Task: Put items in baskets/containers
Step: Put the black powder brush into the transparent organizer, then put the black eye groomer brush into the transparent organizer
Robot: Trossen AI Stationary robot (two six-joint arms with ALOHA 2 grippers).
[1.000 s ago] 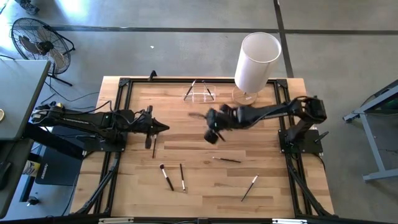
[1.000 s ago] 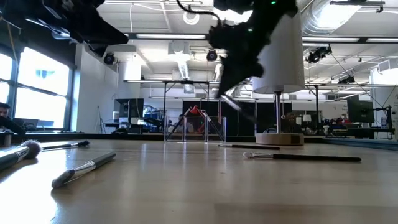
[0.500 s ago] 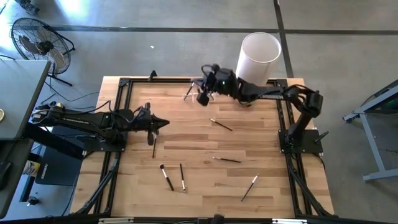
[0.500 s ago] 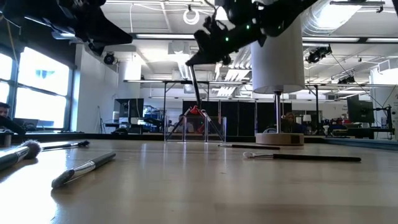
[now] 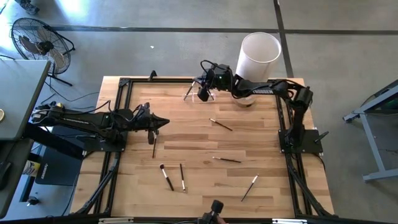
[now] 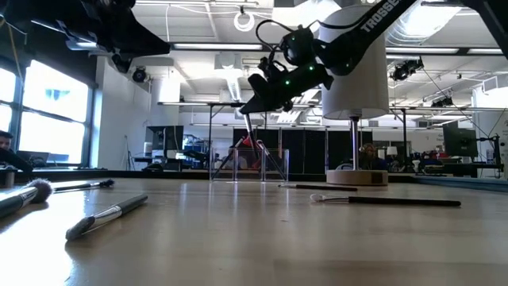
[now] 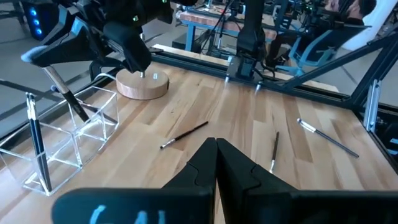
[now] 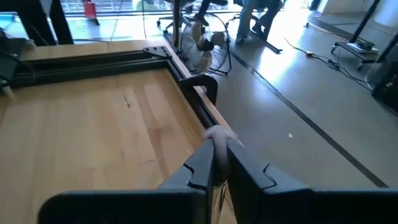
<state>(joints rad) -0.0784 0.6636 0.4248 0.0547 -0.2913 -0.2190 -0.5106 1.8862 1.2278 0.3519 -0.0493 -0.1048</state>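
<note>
My right gripper (image 5: 204,88) hangs over the clear plastic container (image 5: 199,94) at the table's back edge, shut on a thin makeup brush (image 7: 64,95) that slants down into it. The brush's pale bristle tip (image 8: 217,133) pokes up between the fingers in the right wrist view. In the low view the brush (image 6: 249,127) dangles under the right gripper (image 6: 258,97). Another brush (image 7: 37,149) stands inside the container (image 7: 87,146). Loose brushes lie mid-table (image 5: 221,124), (image 5: 226,160) and near the front (image 5: 166,177). My left gripper (image 5: 163,122) waits shut at the left.
A tall white cylinder (image 5: 257,58) on a round wooden base (image 7: 143,84) stands just right of the container. More brushes lie near the front (image 5: 182,177), (image 5: 250,186) and beside the left gripper (image 5: 154,147). A black frame rims the table.
My right arm has swung from the table's middle to the back edge, carrying the brush over the clear container. The left arm has stayed put.
</note>
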